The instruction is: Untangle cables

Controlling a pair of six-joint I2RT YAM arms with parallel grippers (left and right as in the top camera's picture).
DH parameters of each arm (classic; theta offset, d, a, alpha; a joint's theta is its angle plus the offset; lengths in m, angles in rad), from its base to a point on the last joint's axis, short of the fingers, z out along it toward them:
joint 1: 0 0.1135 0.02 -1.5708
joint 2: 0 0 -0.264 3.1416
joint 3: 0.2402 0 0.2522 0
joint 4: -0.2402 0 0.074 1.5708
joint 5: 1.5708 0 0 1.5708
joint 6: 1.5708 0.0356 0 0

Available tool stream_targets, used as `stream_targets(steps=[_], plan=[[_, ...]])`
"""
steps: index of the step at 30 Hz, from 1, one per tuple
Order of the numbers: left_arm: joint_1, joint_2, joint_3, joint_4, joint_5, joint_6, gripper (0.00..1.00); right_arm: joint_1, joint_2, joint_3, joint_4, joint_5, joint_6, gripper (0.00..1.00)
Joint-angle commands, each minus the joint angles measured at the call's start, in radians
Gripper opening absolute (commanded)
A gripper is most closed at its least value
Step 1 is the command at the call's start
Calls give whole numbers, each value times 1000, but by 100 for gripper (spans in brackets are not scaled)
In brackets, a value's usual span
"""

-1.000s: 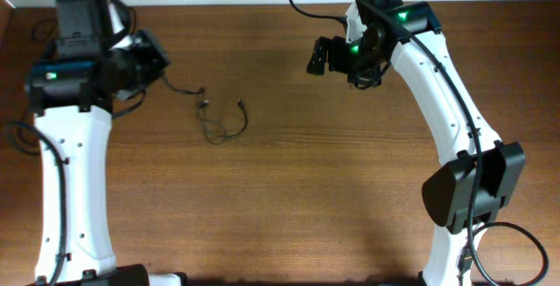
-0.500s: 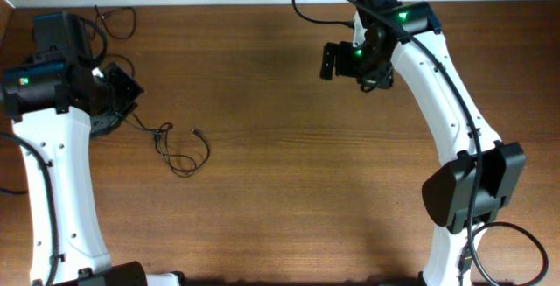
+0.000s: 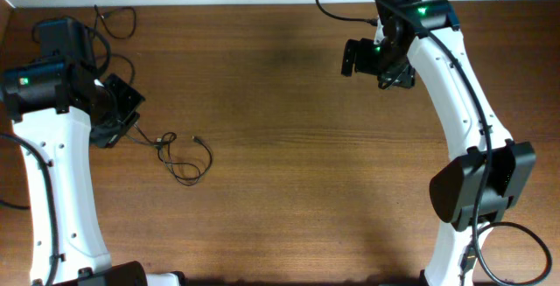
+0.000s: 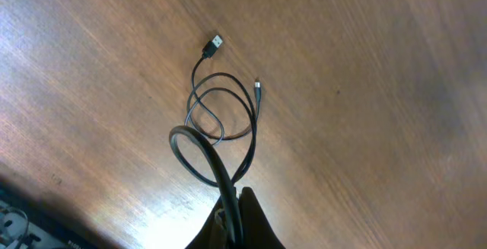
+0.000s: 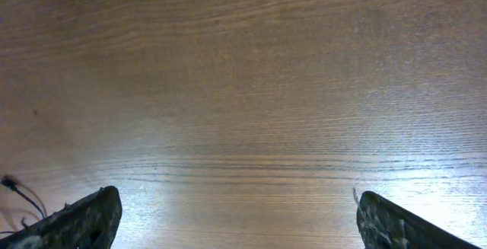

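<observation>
A thin black cable (image 3: pixel 185 158) lies in loose loops on the wooden table, left of centre. In the left wrist view its loops (image 4: pixel 222 118) overlap, with a silvery USB plug (image 4: pixel 214 45) and a small plug end (image 4: pixel 257 86) at the far side. My left gripper (image 3: pixel 129 124) (image 4: pixel 234 220) is shut on a strand of this cable at the loops' near side. Another thin black cord (image 3: pixel 112 22) lies looped at the back left corner. My right gripper (image 3: pixel 353 59) (image 5: pixel 240 220) is open and empty above bare table at the back right.
The left arm's white body (image 3: pixel 61 190) runs down the left side and the right arm's (image 3: pixel 464 120) down the right. The table's back edge (image 3: pixel 227 4) meets a white wall. A thin wire (image 5: pixel 17 189) shows beside my right gripper's left finger.
My left gripper has moved left and toward the front, dragging the looped cable with it. The cord at the back left came more fully into view. My right arm has shifted to the right.
</observation>
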Motion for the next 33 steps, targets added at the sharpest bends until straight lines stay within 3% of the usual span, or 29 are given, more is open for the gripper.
stream_targets(steps=[1, 13, 15, 26, 33], plan=[[4, -2, -4, -42, 11, -9, 0, -34, 12, -3, 2, 16, 7, 99], [7, -2, -4, -102, -54, -9, 0, -108, 13, -4, -67, 137, 5, 98], [48, -2, -4, -107, -108, -9, 0, -117, 13, -4, -81, 155, 4, 98], [425, -2, -4, -147, -42, -9, 0, -230, 13, -5, -92, 236, 4, 98], [449, -2, -4, -140, -37, -10, 0, -255, 13, -6, -95, 296, 4, 99]])
